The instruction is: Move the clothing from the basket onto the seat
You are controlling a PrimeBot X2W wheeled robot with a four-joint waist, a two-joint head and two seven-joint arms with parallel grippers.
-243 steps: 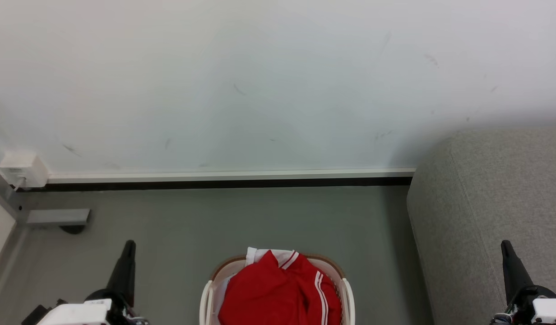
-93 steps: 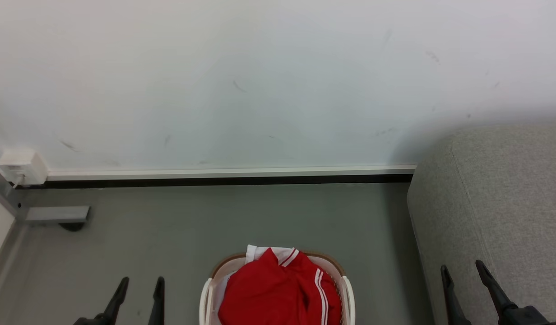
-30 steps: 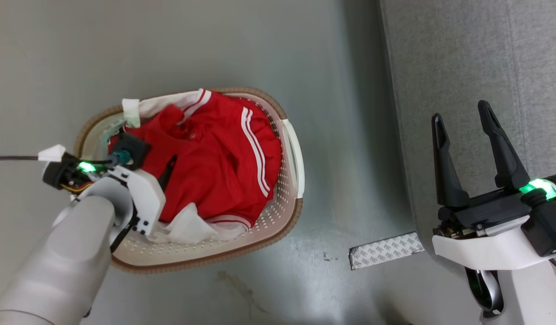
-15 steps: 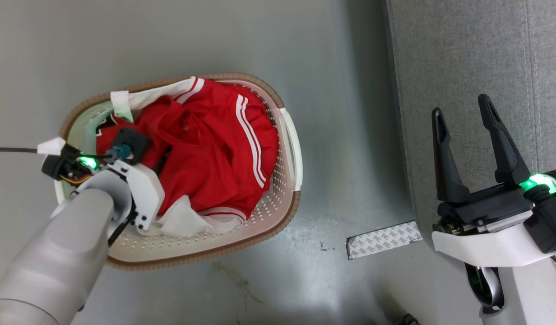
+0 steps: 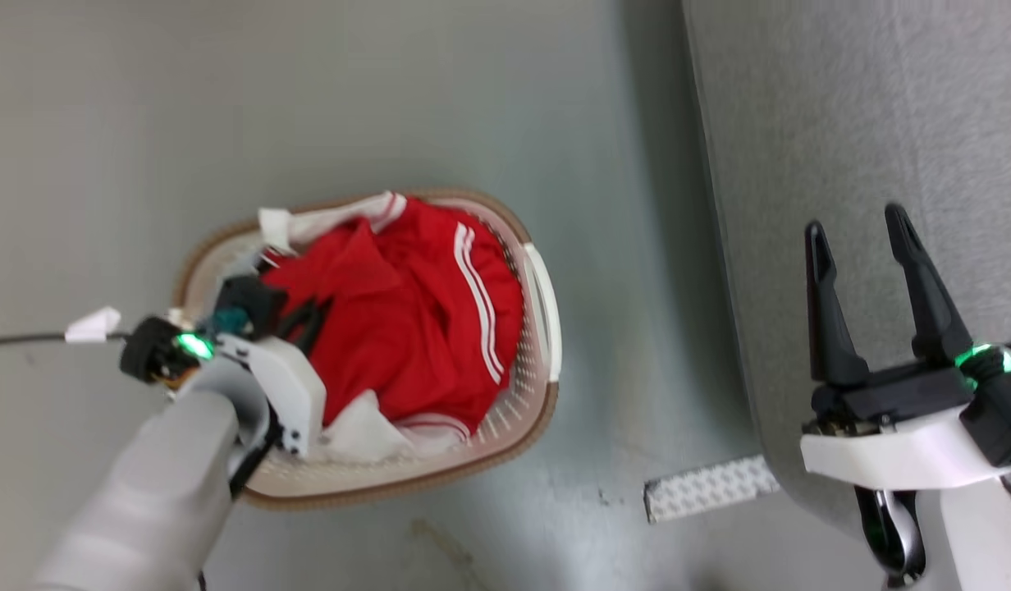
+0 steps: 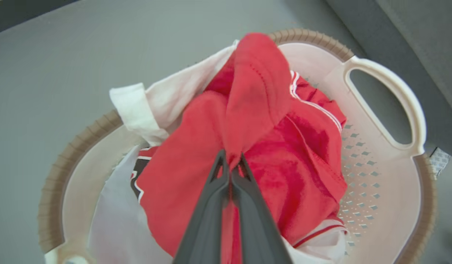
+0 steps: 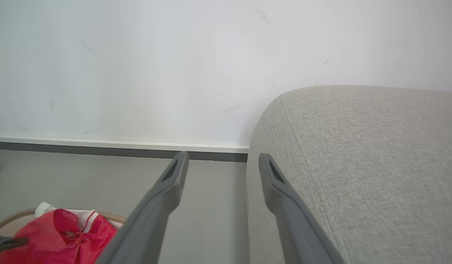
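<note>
Now at the grab: left gripper pinching a fold of the clothing inside the basket.
Fingers pressed together on red fabric at the heap's top. The bulk lies in the basket on the floor, just beside the seat. Right gripper hovers at the seat's edge, fingers spread, holding nothing. Next, by my reading: lift until the trailing cloth clears the basket rim, swing right over the seat, let go. Watch for a snag tipping the basket.
</note>
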